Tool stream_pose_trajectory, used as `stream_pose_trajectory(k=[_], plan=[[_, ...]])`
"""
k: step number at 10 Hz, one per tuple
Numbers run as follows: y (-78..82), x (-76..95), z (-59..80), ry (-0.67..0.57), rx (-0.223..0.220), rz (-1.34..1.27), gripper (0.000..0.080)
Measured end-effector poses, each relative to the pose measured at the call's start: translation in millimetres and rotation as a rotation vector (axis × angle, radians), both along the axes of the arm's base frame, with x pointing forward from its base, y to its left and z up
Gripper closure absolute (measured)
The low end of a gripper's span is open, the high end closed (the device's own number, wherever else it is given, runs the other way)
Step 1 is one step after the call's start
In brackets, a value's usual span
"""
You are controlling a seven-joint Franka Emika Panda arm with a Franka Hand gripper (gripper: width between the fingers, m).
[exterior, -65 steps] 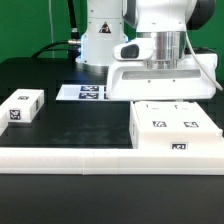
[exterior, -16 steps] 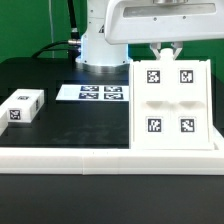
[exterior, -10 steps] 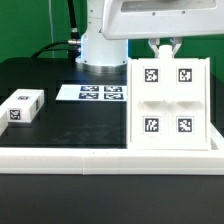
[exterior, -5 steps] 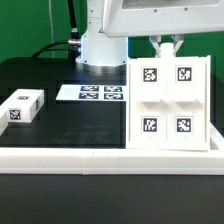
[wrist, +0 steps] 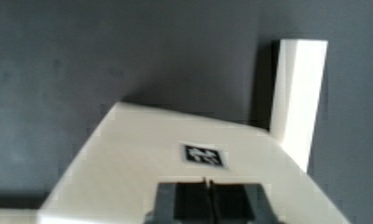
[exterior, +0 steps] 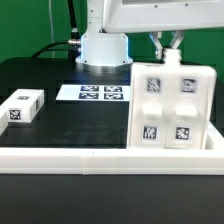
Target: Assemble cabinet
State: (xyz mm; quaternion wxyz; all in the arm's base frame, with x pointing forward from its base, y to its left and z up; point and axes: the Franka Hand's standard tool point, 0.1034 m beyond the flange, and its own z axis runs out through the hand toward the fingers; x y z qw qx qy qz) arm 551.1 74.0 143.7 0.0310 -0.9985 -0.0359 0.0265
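The cabinet body (exterior: 172, 108), a large white box face with four marker tags, stands on edge at the exterior view's right, blurred and leaning slightly. My gripper (exterior: 166, 44) is just above its top edge. In the wrist view the body (wrist: 165, 150) fills the lower middle of the frame, with one tag showing. The gripper (wrist: 208, 198) is over the body, its dark fingers pressed together with nothing visible between them. A smaller white panel (exterior: 22, 105) with a tag lies flat at the exterior view's left, far from the gripper.
The marker board (exterior: 93, 93) lies flat in front of the robot base. The long low white rail (exterior: 90, 156) runs along the table's front edge and up its right side; a white strip, probably the rail (wrist: 302, 90), shows in the wrist view.
The cabinet body lay flat 6.5 s ago, then stood upright. Now it has shifted slightly to the right, leans and looks blurred. The gripper stays at its top edge.
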Motion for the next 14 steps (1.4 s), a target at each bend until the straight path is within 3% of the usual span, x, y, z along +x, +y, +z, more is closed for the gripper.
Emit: stream_pose_trajectory(k=[2, 5, 6, 7, 8, 9, 10, 11, 12, 13, 14], plan=[[-4.1, 11.8, 3.0, -0.001, 0.002, 0.013, 0.0797], [-3.5, 10.9, 1.7, 0.0, 0.002, 0.014, 0.0797], [-3.4, 10.9, 1.6, 0.0, 0.002, 0.014, 0.0689], [-3.4, 10.9, 1.6, 0.0, 0.002, 0.014, 0.0689], [-3.4, 10.9, 1.6, 0.0, 0.002, 0.014, 0.0501], [-3.4, 10.9, 1.5, 0.0, 0.002, 0.014, 0.0501], [-3.4, 10.9, 1.6, 0.0, 0.002, 0.014, 0.0324], [-4.0, 9.2, 0.7, -0.005, 0.002, 0.003, 0.0324], [-6.7, -2.8, -3.3, -0.015, -0.001, -0.028, 0.0142], [-9.1, -16.8, -7.0, -0.01, -0.004, -0.052, 0.003], [-10.9, -25.7, -11.3, -0.016, -0.008, -0.079, 0.003]])
